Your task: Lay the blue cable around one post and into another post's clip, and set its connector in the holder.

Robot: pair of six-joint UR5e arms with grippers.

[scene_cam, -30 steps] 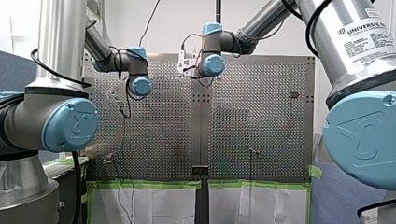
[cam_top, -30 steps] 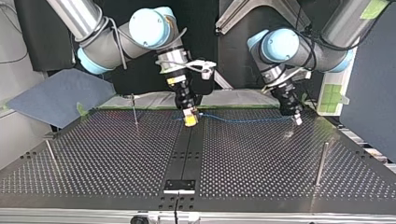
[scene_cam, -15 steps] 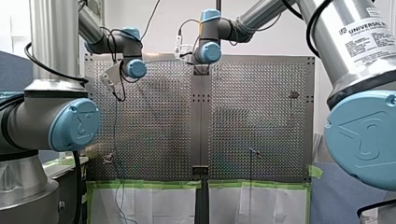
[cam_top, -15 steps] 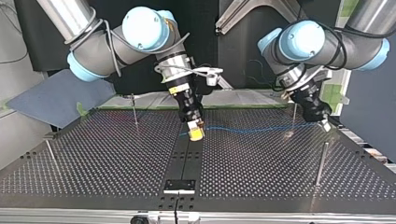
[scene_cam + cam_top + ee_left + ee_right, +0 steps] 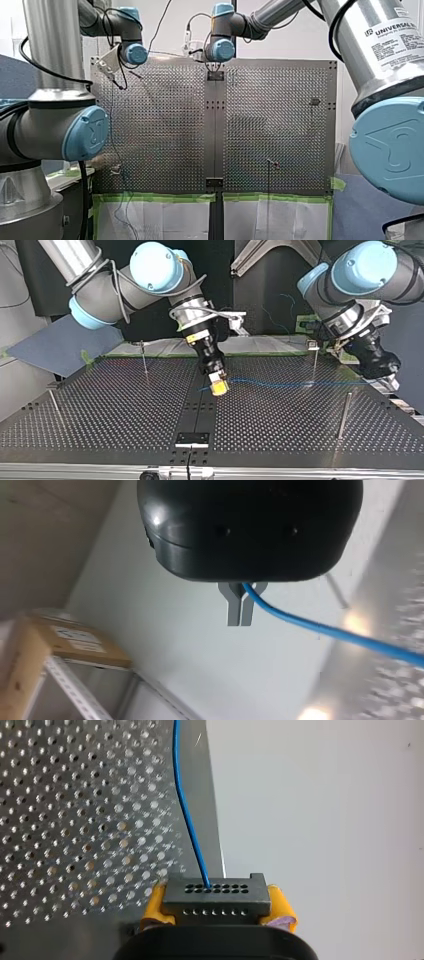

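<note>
The thin blue cable (image 5: 280,385) hangs stretched just above the perforated table (image 5: 100,410) between my two grippers. My right gripper (image 5: 219,387), with yellow pads, is shut on the black connector (image 5: 215,892) over the table's dark centre strip. The cable (image 5: 187,820) leaves the connector's top. My left gripper (image 5: 389,383) is at the top view's right edge. Its metal fingers (image 5: 233,611) are shut on the cable (image 5: 320,627). The cable passes the foot of a clip-topped post (image 5: 314,360). The black holder (image 5: 192,439) sits on the strip nearer the top view's camera.
A plain post (image 5: 344,415) stands near my left gripper, towards the top view's camera. Two more posts (image 5: 143,357) (image 5: 54,407) stand at the top view's left. Green tape (image 5: 160,197) lines the table's near edge in the front view.
Both arms have reached further out across the table, towards the top view's camera. My left gripper has carried the cable past the clip-topped post to the top view's right edge.
</note>
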